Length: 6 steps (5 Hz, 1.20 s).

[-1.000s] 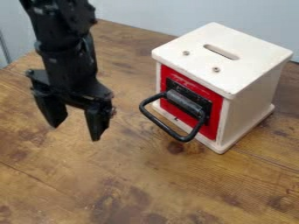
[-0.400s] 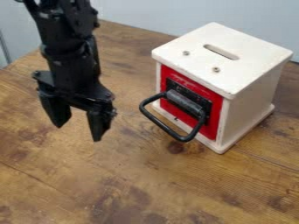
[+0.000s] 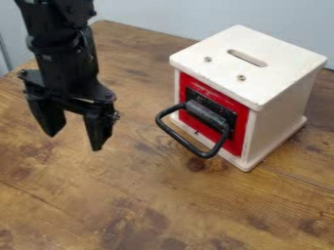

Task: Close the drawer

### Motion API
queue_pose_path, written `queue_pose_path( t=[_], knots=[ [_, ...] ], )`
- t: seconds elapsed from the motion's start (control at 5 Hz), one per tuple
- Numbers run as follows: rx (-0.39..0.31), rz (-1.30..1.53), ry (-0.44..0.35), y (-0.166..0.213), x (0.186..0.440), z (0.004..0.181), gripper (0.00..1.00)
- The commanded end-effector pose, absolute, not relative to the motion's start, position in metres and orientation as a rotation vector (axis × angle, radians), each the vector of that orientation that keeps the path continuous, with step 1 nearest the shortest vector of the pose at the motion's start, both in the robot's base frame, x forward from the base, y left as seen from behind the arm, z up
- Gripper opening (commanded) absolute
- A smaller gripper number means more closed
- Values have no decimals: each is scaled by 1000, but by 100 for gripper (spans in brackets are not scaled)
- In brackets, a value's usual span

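Observation:
A cream wooden box point(image 3: 255, 73) with a red front stands at the right of the table. Its drawer point(image 3: 209, 110) sits pulled out a little from the red face, and a black loop handle point(image 3: 185, 134) hangs from it toward the table's middle. My black gripper point(image 3: 73, 130) hangs well to the left of the handle, pointing down, open, with nothing between its fingers point(image 3: 98, 132). It stands clear of the box and the handle.
The wooden table point(image 3: 156, 210) runs out to a far left edge point(image 3: 20, 61) behind the arm. The box top has a slot point(image 3: 247, 57) and two small screws.
The gripper has shifted left and slightly back, away from the drawer handle. Its fingers stay as wide as before. The box and drawer have not moved.

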<state>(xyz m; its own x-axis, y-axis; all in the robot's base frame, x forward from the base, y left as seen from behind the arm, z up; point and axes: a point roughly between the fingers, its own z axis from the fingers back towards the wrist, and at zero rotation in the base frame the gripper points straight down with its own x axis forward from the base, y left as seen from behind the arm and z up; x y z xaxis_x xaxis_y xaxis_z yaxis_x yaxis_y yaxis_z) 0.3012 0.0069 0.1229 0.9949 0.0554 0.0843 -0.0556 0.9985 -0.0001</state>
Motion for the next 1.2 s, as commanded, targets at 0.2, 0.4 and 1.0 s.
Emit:
queue_pose_path(
  t=[0.2,0.4,1.0],
  knots=[
    [9,63,-152,19,320,130,100],
    [5,39,-160,12,310,133,100],
    [6,20,-141,-12,313,110,100]
  ],
)
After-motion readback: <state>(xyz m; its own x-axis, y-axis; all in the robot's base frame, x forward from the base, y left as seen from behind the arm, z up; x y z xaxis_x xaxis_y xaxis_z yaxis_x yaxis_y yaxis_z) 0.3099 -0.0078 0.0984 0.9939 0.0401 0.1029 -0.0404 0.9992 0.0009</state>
